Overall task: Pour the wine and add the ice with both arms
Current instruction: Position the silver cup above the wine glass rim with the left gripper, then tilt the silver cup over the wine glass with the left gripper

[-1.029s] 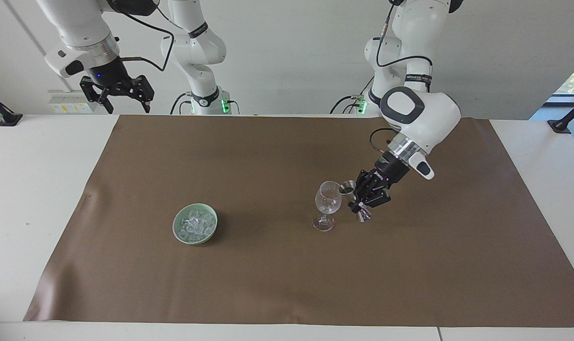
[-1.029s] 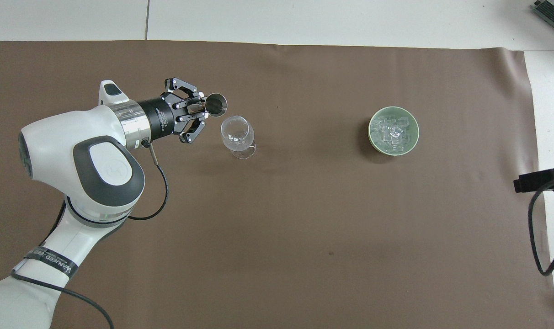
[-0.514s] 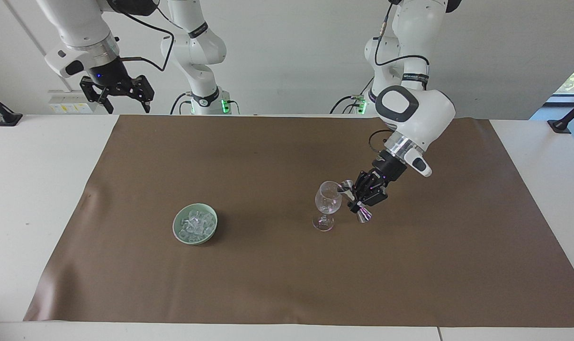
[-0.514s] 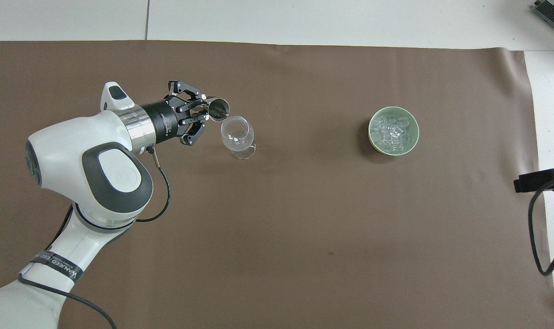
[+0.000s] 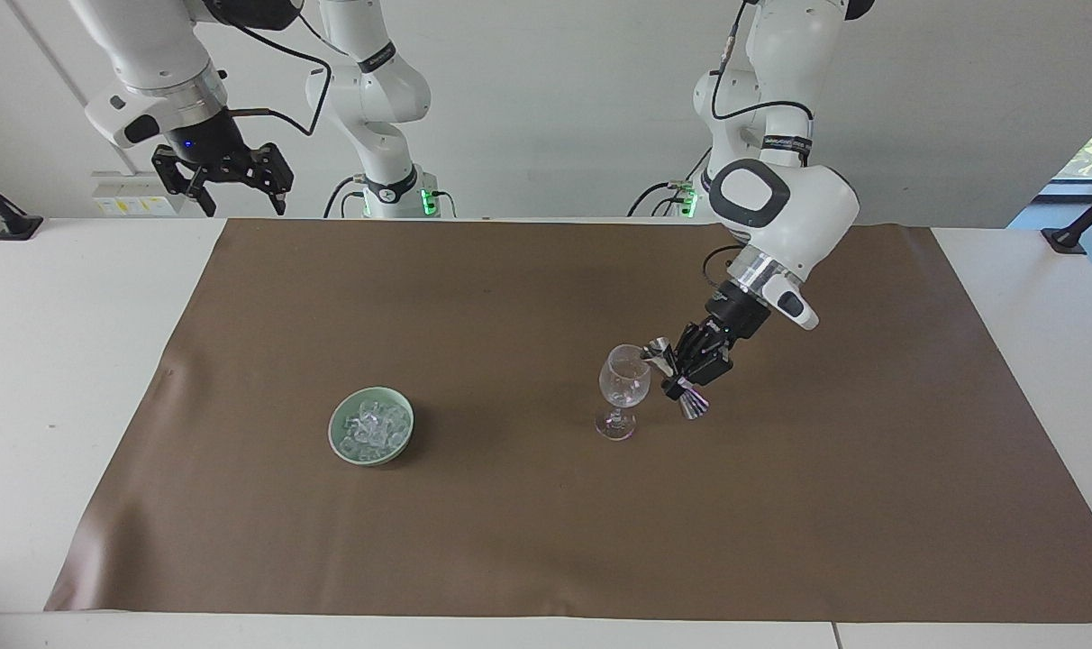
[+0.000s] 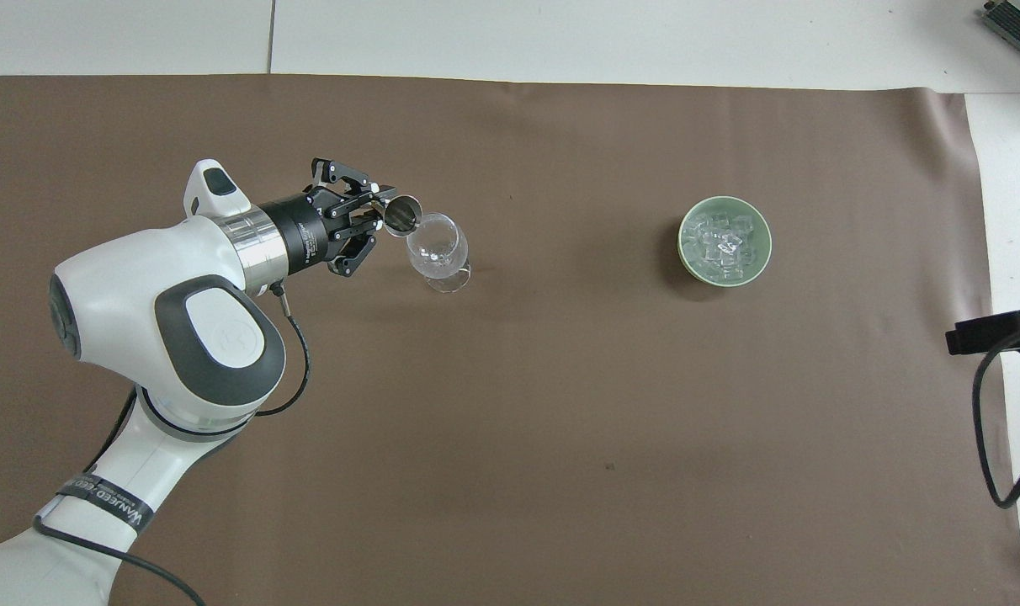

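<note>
— What do the containers hold?

— You have a green bowl [image 5: 371, 425] toward the right arm's end of the brown mat [image 5: 546, 505], and the ice [image 5: 370, 426] sits heaped in it as clear cubes. The wine glass [image 5: 623, 389] stands upright on the mat toward the left arm's end, well apart from the bowl. Whether there is any liquid in its bowl cannot be told. Your metal jigger [image 5: 674, 379], a double-ended cone, is tipped over so that its upper mouth meets the glass's rim.

— And the jaws?

— Your left gripper [image 5: 690, 370] is over the mat just beside the glass, its fingers pinching the jigger at the narrow waist. In the overhead view the same left gripper [image 6: 360, 220] points toward the glass [image 6: 437, 249], with the jigger's mouth [image 6: 402, 215] overlapping the rim. Your right gripper [image 5: 236, 185] hangs in the air above the table's edge by its own base, fingers spread apart and holding nothing; that arm waits.

— Any writing you can read?

— There is a black band with white lettering on the left arm's forearm [image 6: 104, 498], but you cannot make the words out with certainty.
</note>
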